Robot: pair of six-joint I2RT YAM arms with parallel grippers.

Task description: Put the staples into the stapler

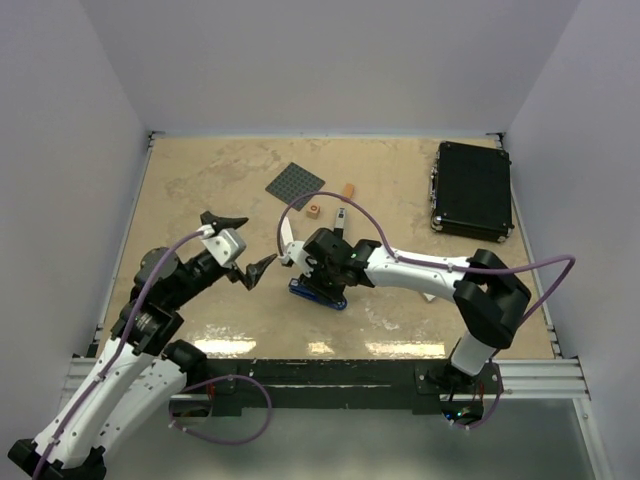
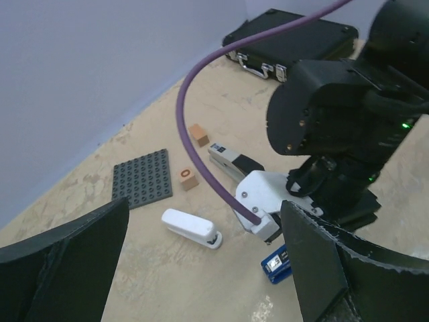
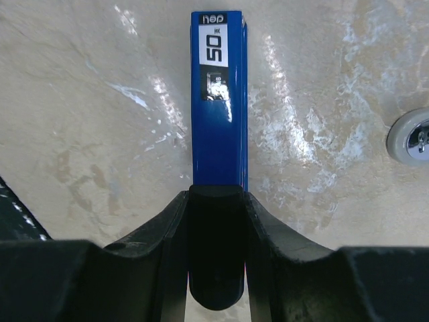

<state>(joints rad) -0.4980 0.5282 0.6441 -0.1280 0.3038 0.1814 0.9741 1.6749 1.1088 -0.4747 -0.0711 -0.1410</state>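
A blue stapler [image 3: 219, 100] with a white "50" label lies flat on the table; it also shows in the top view [image 1: 318, 293] and the left wrist view [image 2: 276, 263]. My right gripper [image 3: 216, 204] is shut on its black rear end, pointing down at it [image 1: 322, 268]. My left gripper [image 1: 242, 243] hangs open and empty to the left of the blue stapler, above the table [image 2: 201, 268]. A small white stapler [image 2: 191, 228] and a grey-and-black stapler [image 2: 231, 161] lie beyond. The staples box and grey tray piece are not in view.
A dark grey studded plate [image 1: 295, 180] and two small orange blocks [image 1: 314, 210] [image 1: 348, 189] lie at the back centre. A black case [image 1: 472, 188] sits at the back right. A purple cable [image 2: 201, 154] arcs over the right wrist.
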